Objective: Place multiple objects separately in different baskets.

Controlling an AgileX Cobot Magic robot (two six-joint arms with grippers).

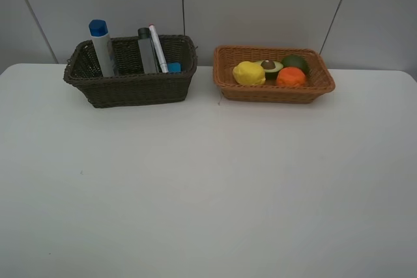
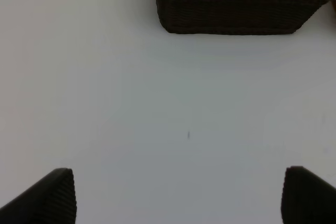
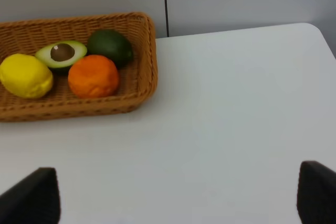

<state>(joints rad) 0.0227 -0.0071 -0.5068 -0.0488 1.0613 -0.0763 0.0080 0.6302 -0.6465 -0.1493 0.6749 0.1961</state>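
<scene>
From high up, you are looking at the dark basket (image 1: 130, 83) sitting at 11 o'clock, holding bottles, marker and eraser; the tan basket (image 1: 273, 86) at 1 o'clock is holding the fruit. On both wrist views your jaws are hanging wide open, gripping nothing.

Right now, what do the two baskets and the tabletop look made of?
Dark brown basket: woven wicker or rattan-like strands, matte; open weave shows at the sides. Orange-tan basket: finer woven wicker, possibly plastic imitation, with a slight sheen. Table: smooth white surface, probably laminate, matte and seamless.
</scene>
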